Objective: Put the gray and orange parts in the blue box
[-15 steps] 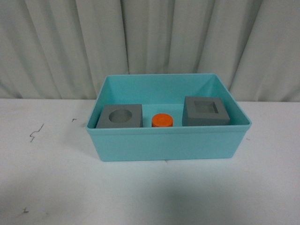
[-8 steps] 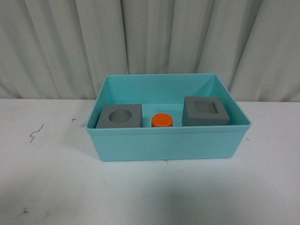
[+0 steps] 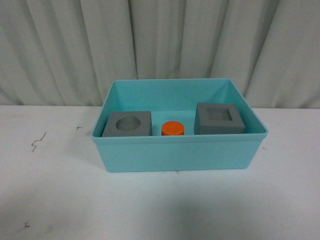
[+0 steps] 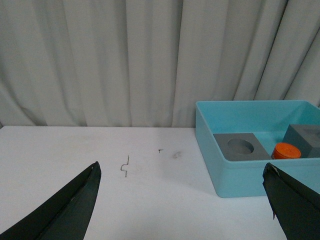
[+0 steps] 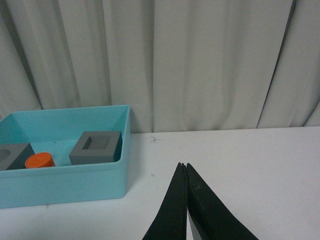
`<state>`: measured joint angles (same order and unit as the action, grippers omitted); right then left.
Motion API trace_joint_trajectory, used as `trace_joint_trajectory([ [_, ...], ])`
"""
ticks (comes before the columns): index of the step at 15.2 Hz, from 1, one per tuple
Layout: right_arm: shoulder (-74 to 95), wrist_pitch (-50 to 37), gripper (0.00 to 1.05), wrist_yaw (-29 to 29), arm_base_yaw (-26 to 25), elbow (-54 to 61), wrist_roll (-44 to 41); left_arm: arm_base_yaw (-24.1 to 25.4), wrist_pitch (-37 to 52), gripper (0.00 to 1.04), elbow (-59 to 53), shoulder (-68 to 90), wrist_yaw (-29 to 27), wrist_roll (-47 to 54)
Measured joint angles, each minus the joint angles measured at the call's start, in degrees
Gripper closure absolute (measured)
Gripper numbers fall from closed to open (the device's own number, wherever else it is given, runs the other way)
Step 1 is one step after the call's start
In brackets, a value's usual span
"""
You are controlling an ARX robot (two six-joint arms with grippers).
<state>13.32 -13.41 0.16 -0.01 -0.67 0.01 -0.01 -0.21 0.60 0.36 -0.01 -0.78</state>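
Three parts (image 3: 173,129) (apart) sit within the blue box (image 3: 180,155) rim.

white table (image 3: 60,200) | dark scuff marks (image 3: 38,142) | pale pleated curtain (image 3: 65,45) behind

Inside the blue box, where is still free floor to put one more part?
The rear half of the light blue plastic box, behind the parts, is bare. The front row is crowded: round-recess gray cube, orange cylinder, square-recess gray cube.
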Motion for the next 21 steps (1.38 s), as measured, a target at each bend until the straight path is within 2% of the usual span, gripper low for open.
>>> trace_joint_trajectory([
  [5, -1.1, 1.0, 1.03, 0.0, 0.0, 0.0, 0.0, 0.0, 0.0, 0.07, 0.0, 0.0, 0.0, 0.0],
  [6, -13.1, 13.6, 0.97, -0.2, 0.0, 0.0, 0.0, 0.0, 0.0, 0.07, 0.0, 0.0, 0.0, 0.0],
  [9, -13.1, 13.6, 0.51, -0.2, 0.0, 0.0, 0.0, 0.0, 0.0, 0.07, 0.0, 0.0, 0.0, 0.0],
  [12, -13.1, 13.6, 0.33, -0.2, 0.0, 0.0, 0.0, 0.0, 0.0, 0.07, 0.0, 0.0, 0.0, 0.0],
  [14, -13.1, 13.6, 0.09, -0.2, 0.0, 0.0, 0.0, 0.0, 0.0, 0.07, 0.0, 0.0, 0.0, 0.0],
  [15, -13.1, 13.6, 0.06, -0.2, 0.0, 0.0, 0.0, 0.0, 0.0, 0.07, 0.0, 0.0, 0.0, 0.0],
  [21, -13.1, 13.6, 0.06, -0.1, 0.0, 0.0, 0.0, 0.0, 0.0, 0.07, 0.0, 0.0, 0.0, 0.0],
])
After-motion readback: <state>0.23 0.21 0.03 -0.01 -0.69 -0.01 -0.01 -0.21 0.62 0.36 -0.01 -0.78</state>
